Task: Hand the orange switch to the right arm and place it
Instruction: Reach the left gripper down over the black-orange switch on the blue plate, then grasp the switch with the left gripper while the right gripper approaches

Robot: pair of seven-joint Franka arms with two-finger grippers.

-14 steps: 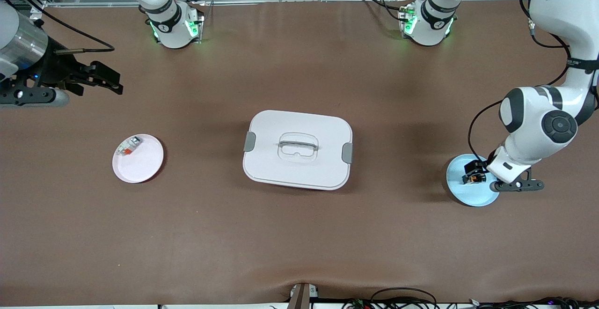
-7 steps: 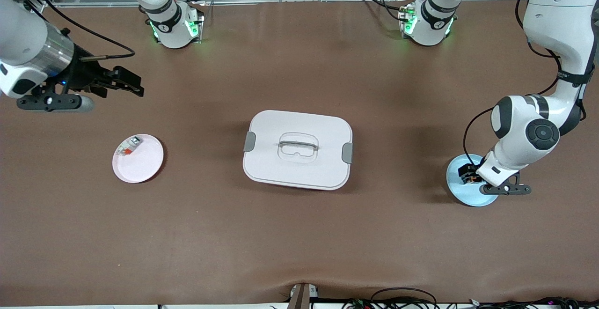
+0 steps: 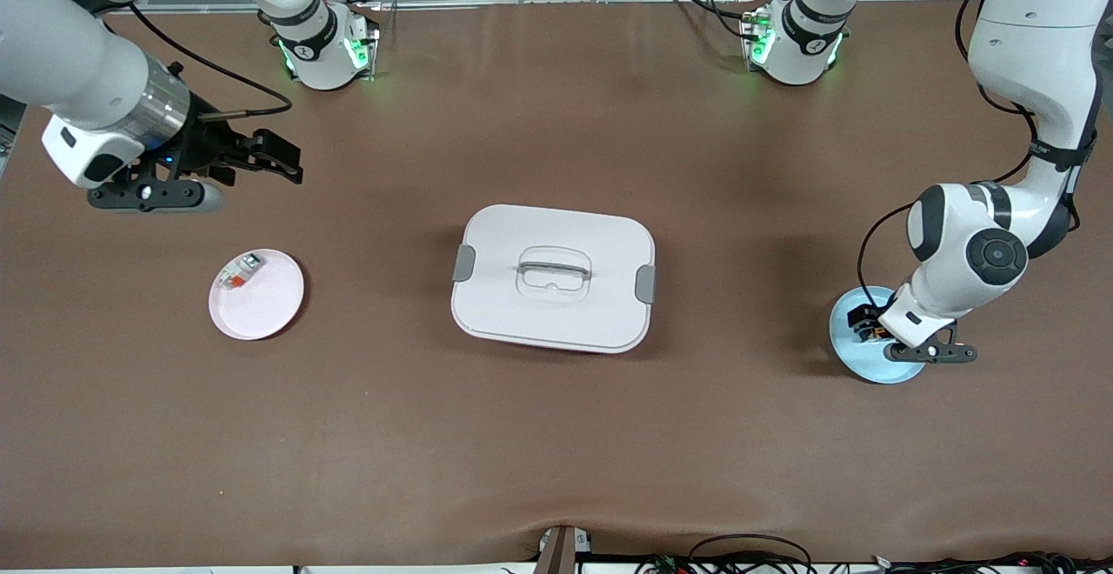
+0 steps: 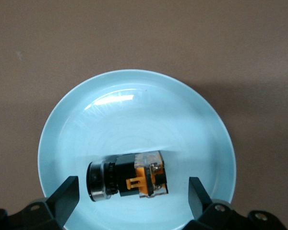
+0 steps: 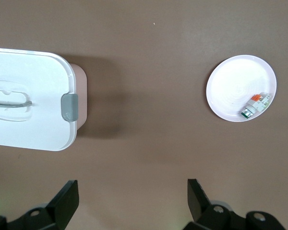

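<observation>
Brown counter (image 3: 556, 435), smooth at six o'clock edge. Left gripper (image 4: 133, 199) fingers wide, straddling orange switch (image 4: 127, 174). Right gripper (image 3: 276, 159) fingers wide, empty, over bare counter.

Even, diffuse overhead light fills the front view; the matte brown table covering (image 3: 556, 435) shows no hot spots. The lidded white rectangular plastic box (image 3: 553, 278) throws a soft shadow at its 6 o'clock edge, and a broader faint shadow lies on the table at 9 o'clock of the round pale-blue plate (image 3: 874, 365). In the left wrist view that glossy plate (image 4: 134, 105) carries a curved white glare streak toward 11 o'clock, and the table darkens at 3 o'clock of it. In the right wrist view a darker shadow spreads at 3 o'clock of the box (image 5: 29, 100). All views are sharp.
</observation>
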